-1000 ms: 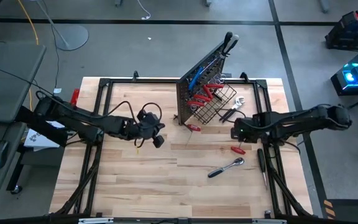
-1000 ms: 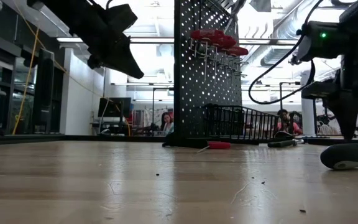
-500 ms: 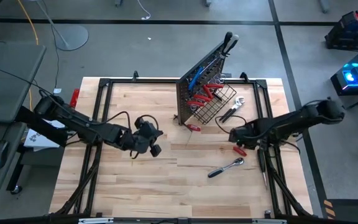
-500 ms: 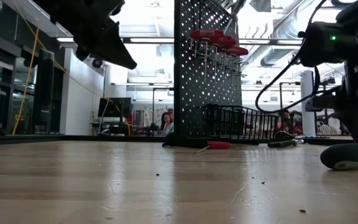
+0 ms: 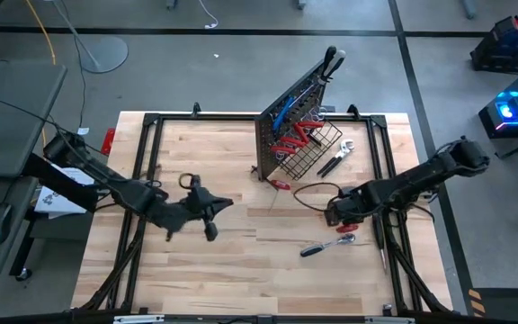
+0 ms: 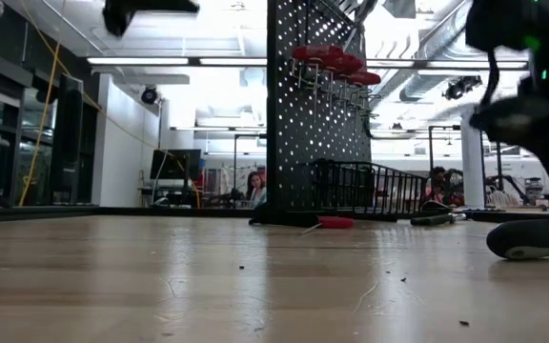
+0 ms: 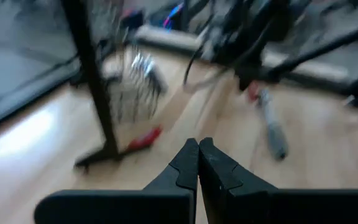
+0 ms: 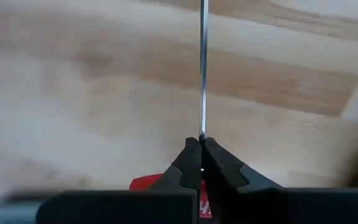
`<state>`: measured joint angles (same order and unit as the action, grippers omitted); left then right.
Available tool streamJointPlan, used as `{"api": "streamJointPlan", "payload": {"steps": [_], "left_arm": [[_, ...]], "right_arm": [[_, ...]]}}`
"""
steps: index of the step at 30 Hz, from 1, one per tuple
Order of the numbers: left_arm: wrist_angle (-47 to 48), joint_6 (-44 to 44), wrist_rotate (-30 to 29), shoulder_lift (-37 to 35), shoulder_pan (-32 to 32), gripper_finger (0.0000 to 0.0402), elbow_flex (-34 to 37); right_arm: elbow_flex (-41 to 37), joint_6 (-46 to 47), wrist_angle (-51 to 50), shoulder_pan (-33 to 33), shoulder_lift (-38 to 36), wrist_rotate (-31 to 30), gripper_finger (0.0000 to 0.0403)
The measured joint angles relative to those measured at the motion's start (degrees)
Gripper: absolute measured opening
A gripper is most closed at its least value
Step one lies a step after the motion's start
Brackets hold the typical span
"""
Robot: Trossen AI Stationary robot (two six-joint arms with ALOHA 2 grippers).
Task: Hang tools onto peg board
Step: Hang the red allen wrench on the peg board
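Right gripper [image 8: 201,144] clamped tight on red-handled screwdriver [image 8: 202,68] near tabletop's right edge; left gripper [image 7: 198,147] shut, empty, mid-left. We'd lift straight, keep shaft level, then steer toward peg board [image 5: 288,112] at back edge, avoiding ratchet [image 5: 326,243]

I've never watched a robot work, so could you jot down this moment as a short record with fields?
Right gripper: shut on a red-handled screwdriver, low over the table
Left gripper: shut, holding nothing, left of centre
Peg board: upright at the back, red-handled tools hanging on it
Loose on the table: ratchet, another red screwdriver by the board's base
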<state>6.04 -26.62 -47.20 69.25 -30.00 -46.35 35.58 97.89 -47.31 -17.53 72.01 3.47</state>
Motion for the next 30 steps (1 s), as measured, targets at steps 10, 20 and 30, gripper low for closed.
{"api": "streamJointPlan", "payload": {"steps": [10,20,30], "left_arm": [[-6.25,17.47,7.56,-2.38,3.04,0.0003,-5.88],[-11.80,15.77,7.67,13.46,7.92,0.0115,-28.15],[-26.43,2.08,16.70,20.19,13.30,0.0218,-40.28]], "right_arm": [[17.36,-24.77,-6.87,-7.63,-0.02,-17.73,0.0001],[41.85,-58.57,-5.91,-13.35,-0.07,-44.40,0.0000],[52.39,-94.65,10.88,-13.99,-0.09,-52.87,0.0000]]}}
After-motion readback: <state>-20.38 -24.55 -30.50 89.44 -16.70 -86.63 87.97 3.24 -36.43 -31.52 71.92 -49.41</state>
